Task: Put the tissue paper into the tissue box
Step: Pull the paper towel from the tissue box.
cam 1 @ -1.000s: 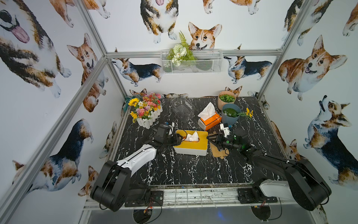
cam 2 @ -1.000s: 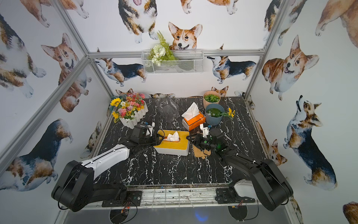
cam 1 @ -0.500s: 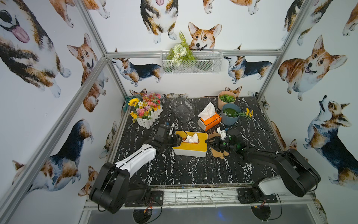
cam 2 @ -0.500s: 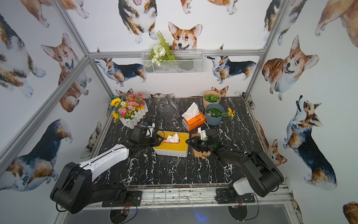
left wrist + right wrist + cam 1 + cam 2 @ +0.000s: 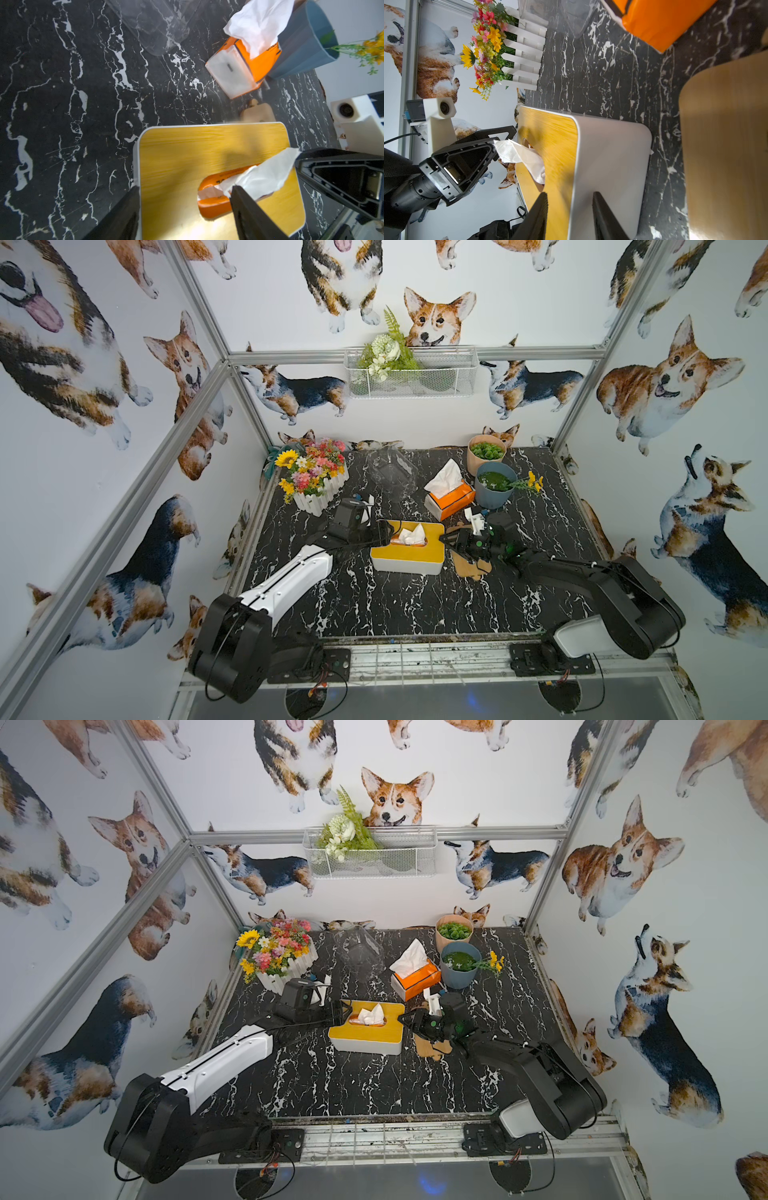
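Note:
The tissue box [image 5: 405, 562] [image 5: 365, 1040] is white with a yellow wooden lid and stands mid-table in both top views. White tissue paper [image 5: 410, 535] [image 5: 268, 174] [image 5: 521, 155] sticks up out of its slot, with an orange pack showing inside the slot. My left gripper [image 5: 384, 533] [image 5: 185, 199] is open at the box's left end, one finger outside the lid's edge and the other beside the tissue. My right gripper [image 5: 448, 540] [image 5: 570, 199] is open at the right end, its jaws astride the top edge there.
A second orange tissue pack [image 5: 451, 497] stands behind the box, with a blue pot [image 5: 494, 489] and a pink pot [image 5: 485, 452] at the back right. A wooden board [image 5: 469, 568] lies under my right gripper. A flower box [image 5: 318, 483] and a clear container [image 5: 392, 468] stand at the back.
My left gripper's jaws have spread wider at the box's left end. The right gripper has slid left up to the box's right end. The tissue still sticks out of the slot.

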Controlling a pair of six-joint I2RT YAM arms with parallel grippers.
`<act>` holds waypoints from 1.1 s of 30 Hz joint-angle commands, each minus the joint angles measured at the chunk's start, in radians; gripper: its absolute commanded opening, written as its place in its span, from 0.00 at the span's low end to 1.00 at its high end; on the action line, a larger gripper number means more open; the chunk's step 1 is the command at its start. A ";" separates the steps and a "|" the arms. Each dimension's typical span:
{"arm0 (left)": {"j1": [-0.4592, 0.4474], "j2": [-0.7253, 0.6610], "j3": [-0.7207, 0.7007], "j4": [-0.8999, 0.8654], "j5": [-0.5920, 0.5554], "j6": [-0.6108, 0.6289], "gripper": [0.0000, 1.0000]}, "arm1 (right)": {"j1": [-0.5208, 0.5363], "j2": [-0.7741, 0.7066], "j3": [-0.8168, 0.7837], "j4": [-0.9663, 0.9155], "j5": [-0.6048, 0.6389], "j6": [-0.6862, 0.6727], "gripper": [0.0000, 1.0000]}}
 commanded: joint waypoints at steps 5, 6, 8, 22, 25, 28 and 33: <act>-0.001 -0.045 0.038 -0.013 0.029 0.079 0.86 | 0.004 -0.120 0.113 -0.230 0.127 -0.255 0.51; -0.001 -0.055 0.044 -0.017 0.030 0.096 0.87 | 0.007 -0.128 0.132 -0.238 0.128 -0.285 0.53; -0.001 -0.076 0.052 -0.023 0.027 0.129 0.89 | 0.021 -0.128 0.172 -0.256 0.130 -0.358 0.57; 0.006 -0.177 0.051 -0.007 0.139 0.280 0.97 | 0.193 0.147 0.535 -0.494 0.126 -1.067 0.59; 0.027 -0.114 0.082 -0.044 0.217 0.279 0.90 | 0.193 0.191 0.573 -0.548 0.113 -1.157 0.58; 0.052 -0.034 0.108 -0.062 0.332 0.265 0.84 | 0.193 0.211 0.582 -0.584 0.101 -1.217 0.57; 0.060 0.073 0.124 -0.046 0.431 0.229 0.77 | 0.192 0.215 0.558 -0.586 0.071 -1.269 0.54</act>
